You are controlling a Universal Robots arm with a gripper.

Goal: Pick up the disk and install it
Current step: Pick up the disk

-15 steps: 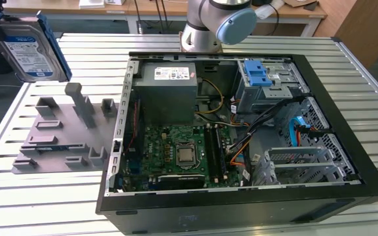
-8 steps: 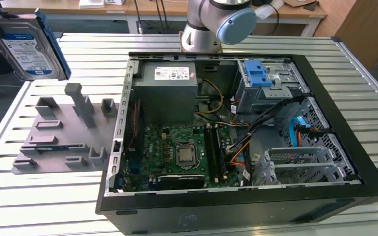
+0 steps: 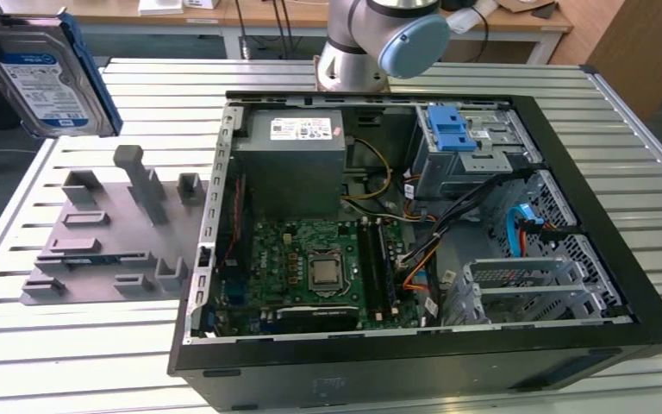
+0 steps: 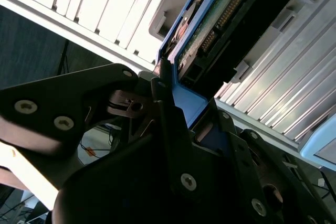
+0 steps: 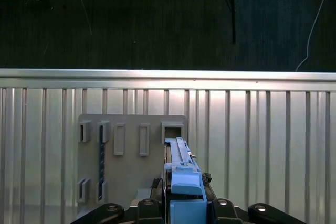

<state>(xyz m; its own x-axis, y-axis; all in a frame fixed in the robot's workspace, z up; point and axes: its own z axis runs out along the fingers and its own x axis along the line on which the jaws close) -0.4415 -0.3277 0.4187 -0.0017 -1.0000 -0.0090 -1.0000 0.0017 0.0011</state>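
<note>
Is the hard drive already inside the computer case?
No, the hard drive hangs in the air outside the computer case, above the grey fixture.

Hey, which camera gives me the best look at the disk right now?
The exterior view: the disk faces the camera, held up at that view's left, label and blue frame plain. The second wrist view catches the disk close up on its circuit-board side; the first wrist view sees the disk edge-on, mostly blue frame.
</note>
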